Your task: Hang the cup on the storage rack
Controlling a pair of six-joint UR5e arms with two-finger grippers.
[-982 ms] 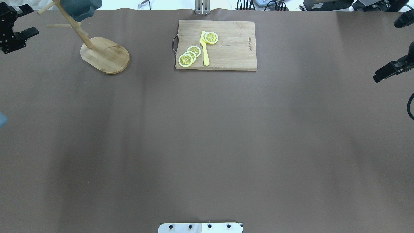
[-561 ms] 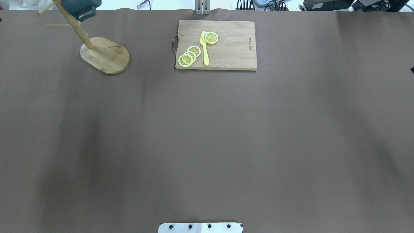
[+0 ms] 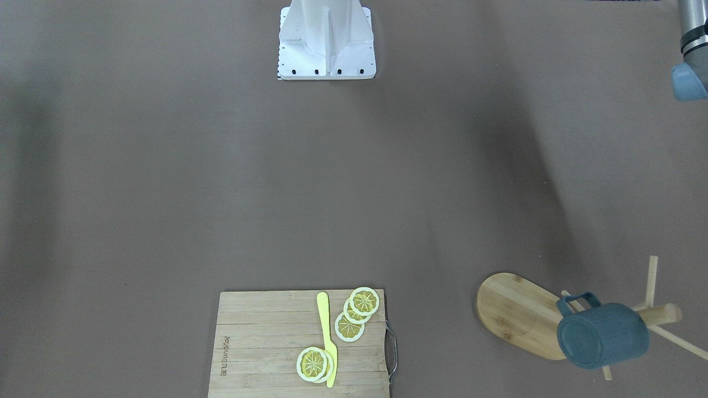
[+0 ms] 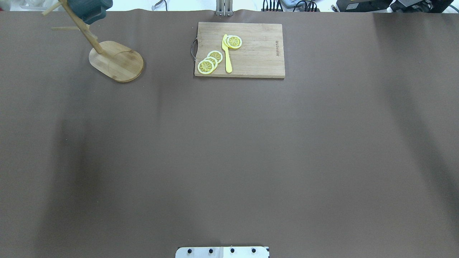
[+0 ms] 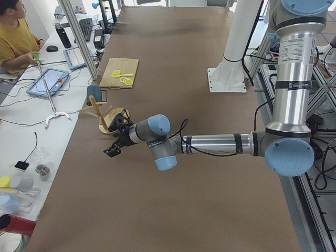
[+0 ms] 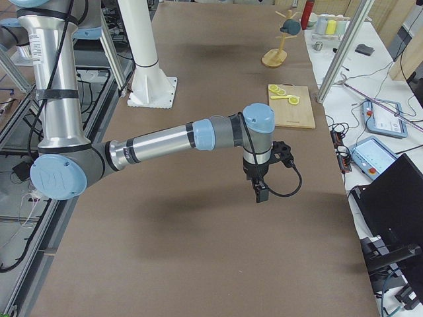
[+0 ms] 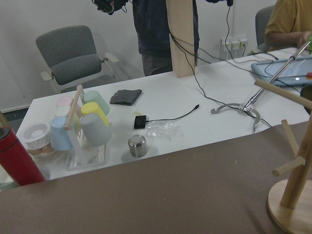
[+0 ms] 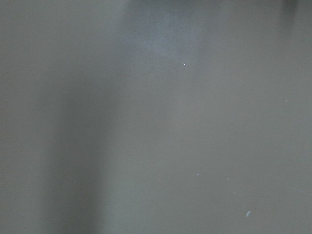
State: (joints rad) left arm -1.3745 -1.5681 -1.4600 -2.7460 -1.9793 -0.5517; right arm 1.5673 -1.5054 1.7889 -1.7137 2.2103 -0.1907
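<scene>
Wide brown counter [image 4: 229, 161], and at its far edge sits the cutting board [image 4: 258, 53] with lemon slices [image 4: 209, 61] on top. Far left, the storage rack [image 4: 118, 62] stands upright, and the cup [image 3: 603, 335] hangs on one of its pegs, tipped sideways. The left gripper [image 5: 113, 150] hovers near the rack and the right gripper [image 6: 261, 191] is well apart over the counter. Both are open.

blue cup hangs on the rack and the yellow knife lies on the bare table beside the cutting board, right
No: the yellow knife lies on the cutting board, as the exterior front-facing view shows. The cup does hang on the storage rack.
</scene>
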